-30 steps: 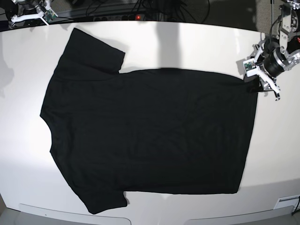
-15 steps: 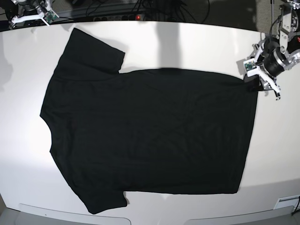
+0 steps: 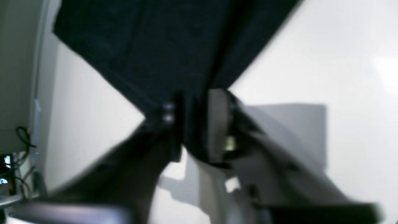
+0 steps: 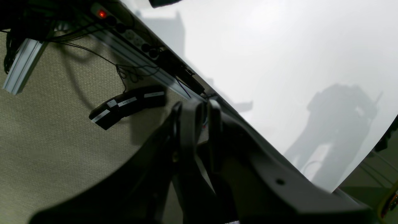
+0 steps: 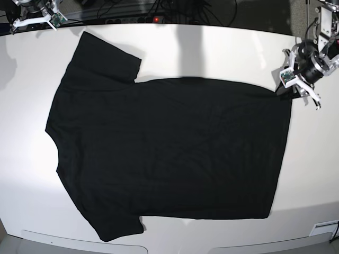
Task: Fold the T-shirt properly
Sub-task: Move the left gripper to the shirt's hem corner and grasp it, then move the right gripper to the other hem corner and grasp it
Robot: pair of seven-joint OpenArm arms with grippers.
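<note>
Black T-shirt (image 5: 169, 148) flat, long axis left-right, collar end left.

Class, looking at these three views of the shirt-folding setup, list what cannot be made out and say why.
- T-shirt underside: base view, hidden against the table.
- Left gripper on the shirt's corner: left wrist view, motion blur hides how much cloth is pinched.
- Right gripper: base view, cut off by the top-left edge.

A glossy white table (image 5: 212, 47) fills the scene; beyond its far edge, a power strip (image 5: 135, 20) with red light and dark cables.
</note>
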